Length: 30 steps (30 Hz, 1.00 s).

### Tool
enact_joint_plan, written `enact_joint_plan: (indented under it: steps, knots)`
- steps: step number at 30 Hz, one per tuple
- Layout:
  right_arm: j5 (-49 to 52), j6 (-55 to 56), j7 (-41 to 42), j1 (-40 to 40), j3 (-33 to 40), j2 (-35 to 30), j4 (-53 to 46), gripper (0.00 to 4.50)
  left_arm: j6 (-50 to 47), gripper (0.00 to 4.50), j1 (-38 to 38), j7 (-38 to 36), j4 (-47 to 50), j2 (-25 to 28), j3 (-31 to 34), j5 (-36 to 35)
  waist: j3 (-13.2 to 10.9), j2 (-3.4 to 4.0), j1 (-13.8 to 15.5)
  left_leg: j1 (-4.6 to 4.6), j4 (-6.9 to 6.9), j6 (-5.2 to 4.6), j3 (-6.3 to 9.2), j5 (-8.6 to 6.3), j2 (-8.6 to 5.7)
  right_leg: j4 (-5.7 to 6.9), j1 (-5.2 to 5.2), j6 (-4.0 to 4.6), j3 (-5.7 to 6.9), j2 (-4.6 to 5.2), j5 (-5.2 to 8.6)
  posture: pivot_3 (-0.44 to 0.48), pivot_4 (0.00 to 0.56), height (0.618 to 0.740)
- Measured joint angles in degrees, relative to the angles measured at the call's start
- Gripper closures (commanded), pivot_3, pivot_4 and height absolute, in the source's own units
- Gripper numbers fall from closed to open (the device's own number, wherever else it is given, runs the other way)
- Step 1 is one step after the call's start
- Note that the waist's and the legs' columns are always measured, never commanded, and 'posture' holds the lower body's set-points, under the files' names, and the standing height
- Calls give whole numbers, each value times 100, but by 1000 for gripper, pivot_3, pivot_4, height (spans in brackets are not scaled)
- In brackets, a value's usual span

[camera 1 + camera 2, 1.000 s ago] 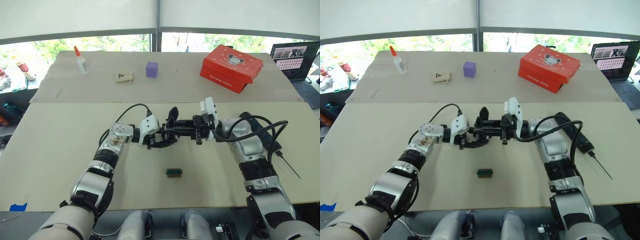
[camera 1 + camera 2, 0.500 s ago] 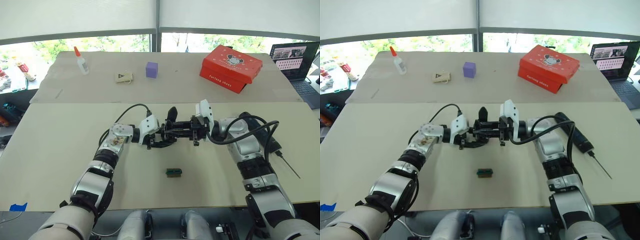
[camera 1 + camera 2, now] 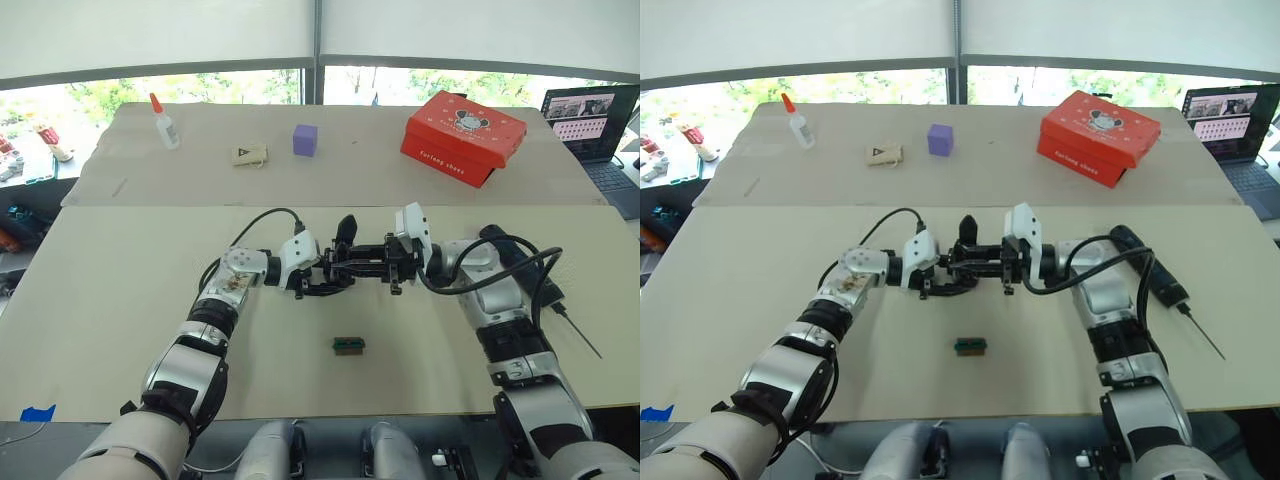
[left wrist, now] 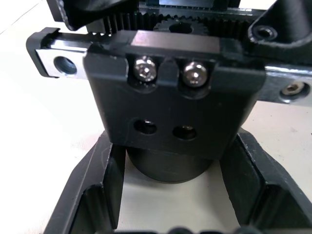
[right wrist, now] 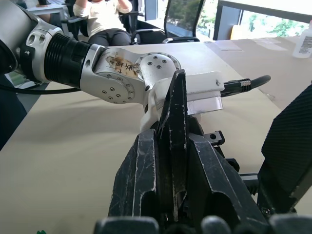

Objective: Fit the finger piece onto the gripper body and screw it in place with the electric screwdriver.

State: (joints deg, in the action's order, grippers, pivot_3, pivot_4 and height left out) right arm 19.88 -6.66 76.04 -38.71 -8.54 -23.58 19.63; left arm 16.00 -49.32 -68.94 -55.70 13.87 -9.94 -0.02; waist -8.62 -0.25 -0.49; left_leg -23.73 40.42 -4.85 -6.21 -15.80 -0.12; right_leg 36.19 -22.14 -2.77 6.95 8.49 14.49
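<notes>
Where scuffed right jaws pinch, flat black finger piece (image 5: 176, 131) tapers.

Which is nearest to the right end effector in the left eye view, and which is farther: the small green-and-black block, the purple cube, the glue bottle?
From the right end effector:
1. Green-and-black block, on the near table.
2. Purple cube, on the far table.
3. Glue bottle, far table, robot's left.

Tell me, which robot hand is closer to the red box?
Right. The right gripper sits mid-table, nearer the red box at the far right. The left gripper is farther left, on the gripper body.
</notes>
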Motion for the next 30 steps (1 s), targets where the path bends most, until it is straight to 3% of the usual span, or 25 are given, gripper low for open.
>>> enact_joint_plan:
  steps: [9, 16, 24, 30]
  knots:
    - [0, 329, 136, -97, -6, 52, 422, 4148, -35, 2233, 13, 33, 0, 3, 0, 0, 3, 0, -2, 15, 0, 0, 0, 0, 2, 1, 12, 0, -1, 0, 0, 0, 150, 740]
    - [30, 355, -180, 238, 52, 80, 72, 4148, -92, 2233, 25, 56, 12, 0, -8, 8, 7, 1, -5, 46, -7, 1, 1, -1, 4, -1, 40, 0, -3, 0, 0, 0, 150, 740]
    - [29, -373, -9, -141, -87, -16, 164, 4148, -102, 2233, 26, 39, 13, 14, -4, 3, 7, 1, -13, 48, -10, 1, 1, -1, 5, -1, 39, 0, -3, 0, 0, 0, 150, 740]
    - [28, -222, -39, -94, -110, -35, 159, 4148, -109, 2233, 27, 34, 13, 12, -4, 1, 9, -1, -12, 48, -13, 1, 2, -1, 4, -3, 40, 0, -2, 1, 0, 0, 150, 740]
